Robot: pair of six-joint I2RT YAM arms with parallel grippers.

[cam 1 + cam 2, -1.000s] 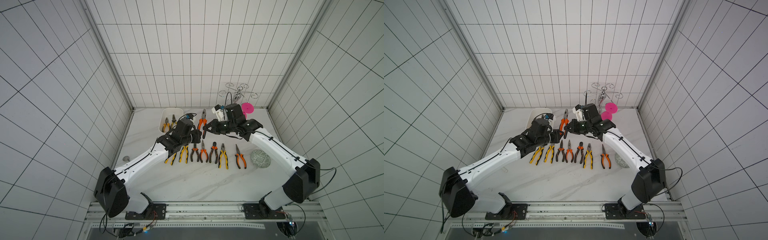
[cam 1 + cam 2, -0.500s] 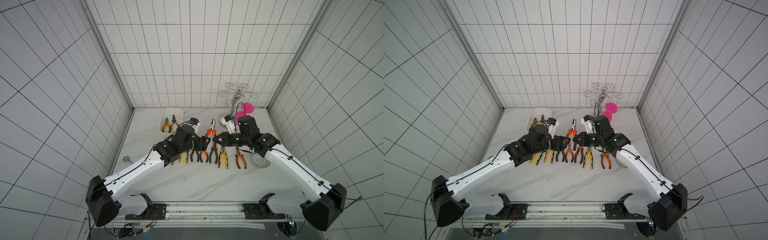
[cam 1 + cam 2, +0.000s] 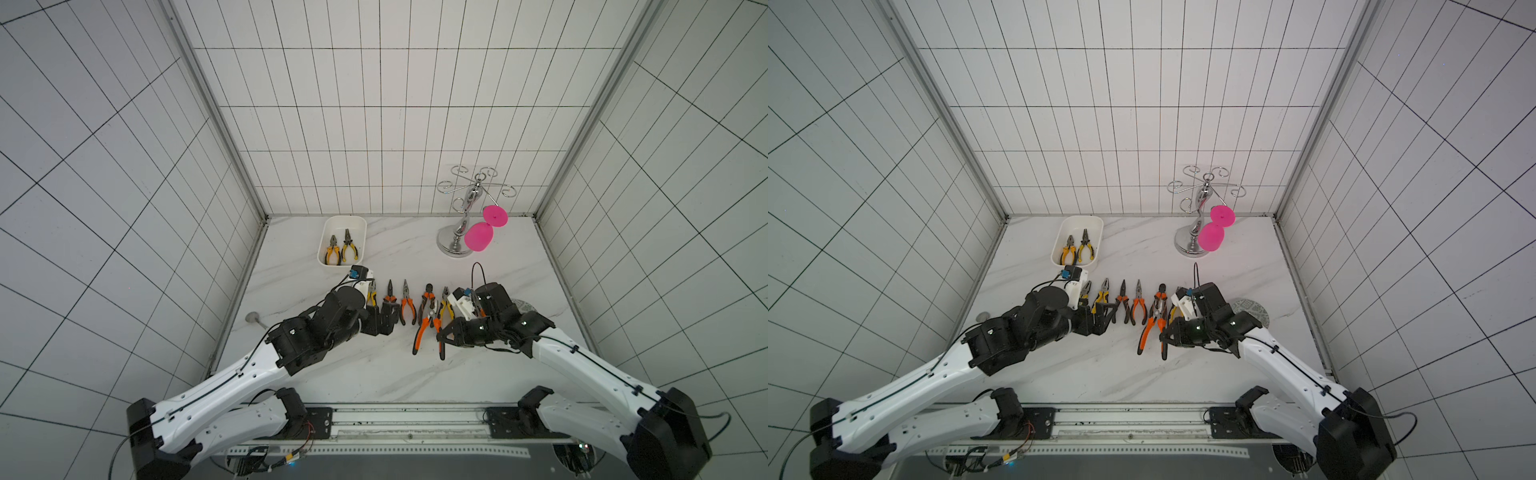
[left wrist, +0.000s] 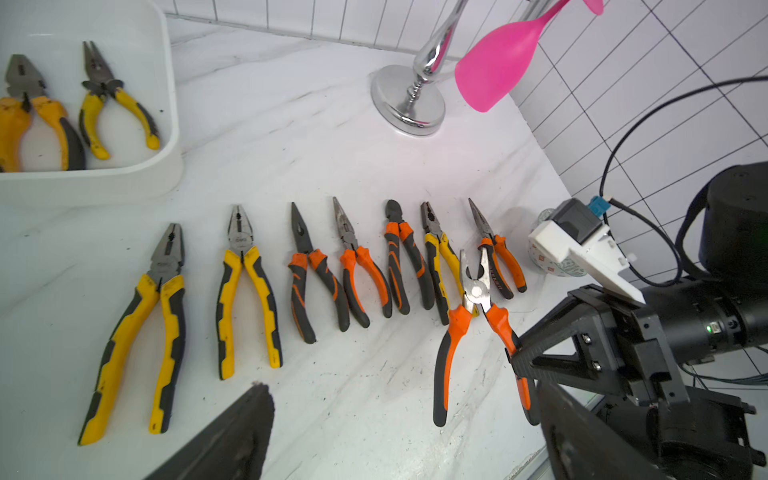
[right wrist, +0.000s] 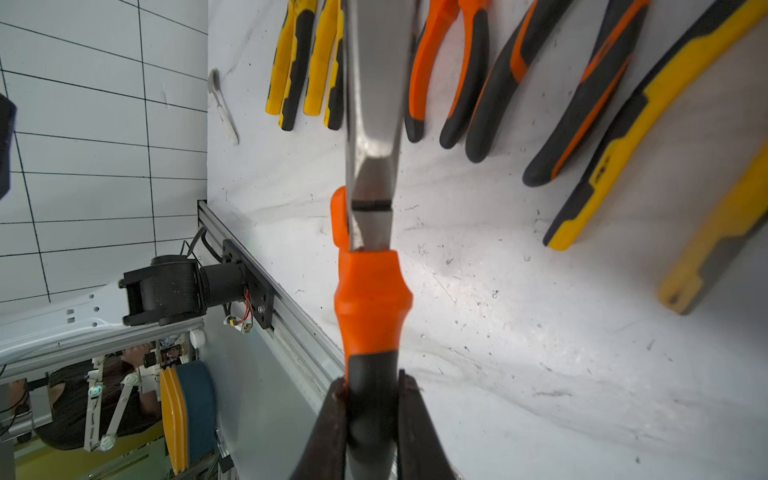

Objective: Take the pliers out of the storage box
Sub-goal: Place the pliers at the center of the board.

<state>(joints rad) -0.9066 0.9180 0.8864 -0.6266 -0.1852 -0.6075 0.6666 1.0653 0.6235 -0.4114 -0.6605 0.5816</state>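
Since one second earlier, both arms have drawn back toward the lower edge of the frame. My left fingers (image 4: pixel 237 436) have gone from closed to wide apart and hold nothing, near the left end of the row. My right fingers (image 5: pixel 415 428) clamp one handle of the orange-and-black pliers (image 4: pixel 476 291), handles splayed, carried from beside the storage box (image 3: pixel 357 232) to the front of the row's right half, centre of frame in both top views. A row of seven pliers (image 4: pixel 357 257) lies side by side on the marble surface (image 3: pixel 374 374). Two yellow-handled pliers (image 4: pixel 102 85) remain in the box, upper centre-left.
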